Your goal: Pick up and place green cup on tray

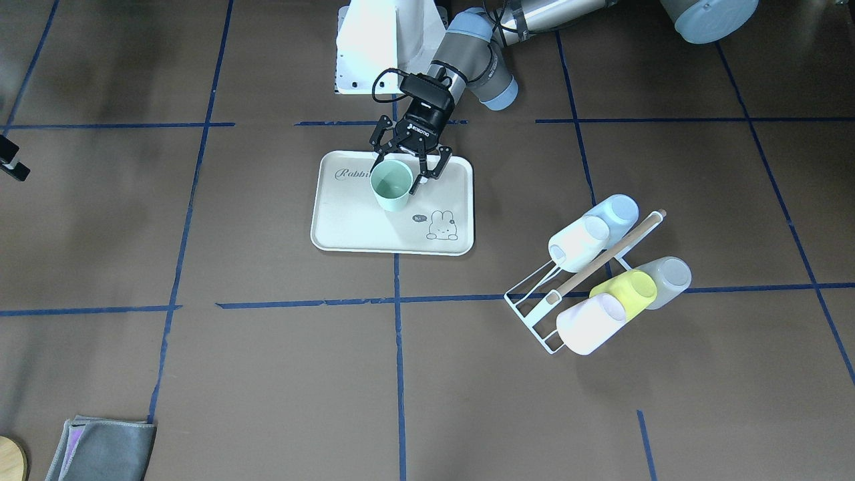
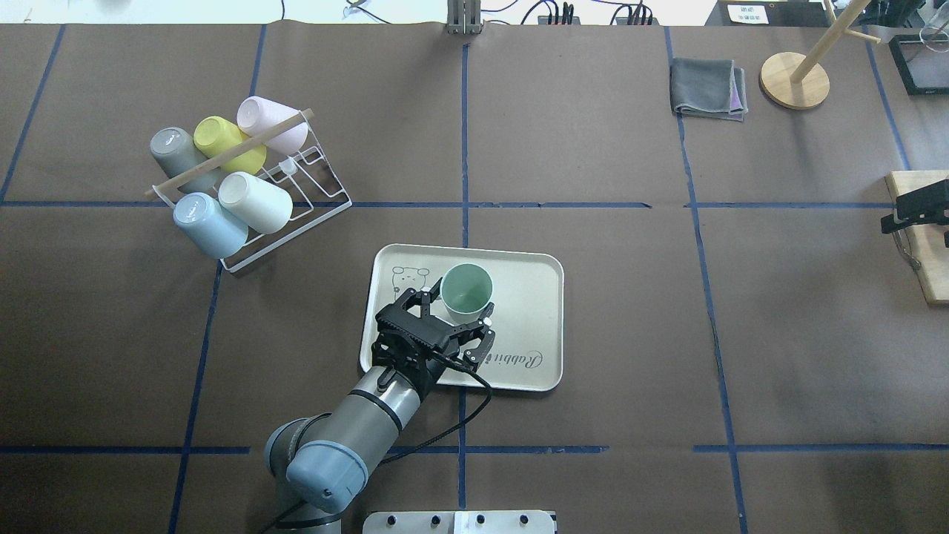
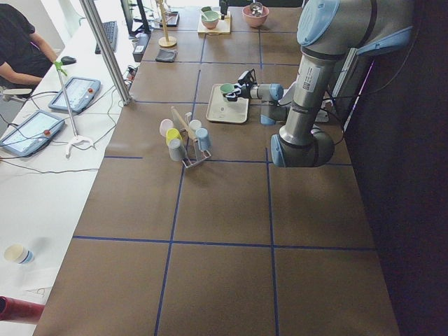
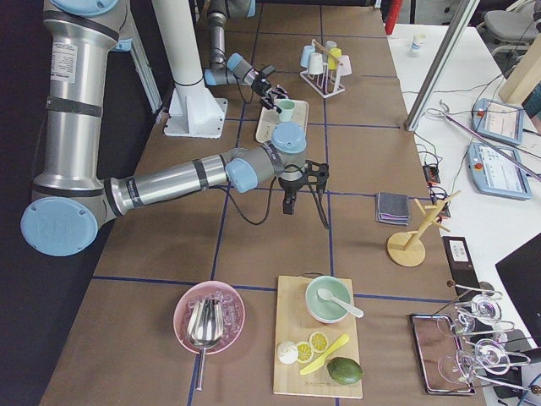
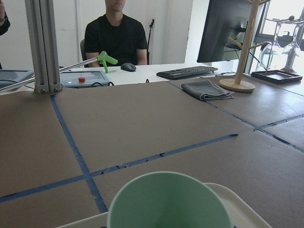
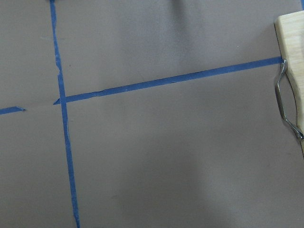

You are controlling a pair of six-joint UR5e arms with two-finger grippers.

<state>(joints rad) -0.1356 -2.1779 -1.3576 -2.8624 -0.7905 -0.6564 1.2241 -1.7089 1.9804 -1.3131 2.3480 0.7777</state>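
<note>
overhead exterior, left claw point(image 2: 458, 308) apart around green cup point(image 2: 465, 289) on "rabbit" tray point(image 2: 535, 297), right claw point(image 2: 901, 215) open

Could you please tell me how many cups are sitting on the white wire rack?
5 on the rack: grey cup, yellow cup and pink cup in the row farther from the robot; pale blue cup and cream cup in the nearer row. None appears hidden.

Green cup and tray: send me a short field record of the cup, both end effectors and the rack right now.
green cup: upright on tray, mouth up
tray: holds only that cup
left end effector: fingers flank cup; gripping or released, cannot tell
right end effector: far from tray, near wooden board; open
rack: five other cups on it
</note>
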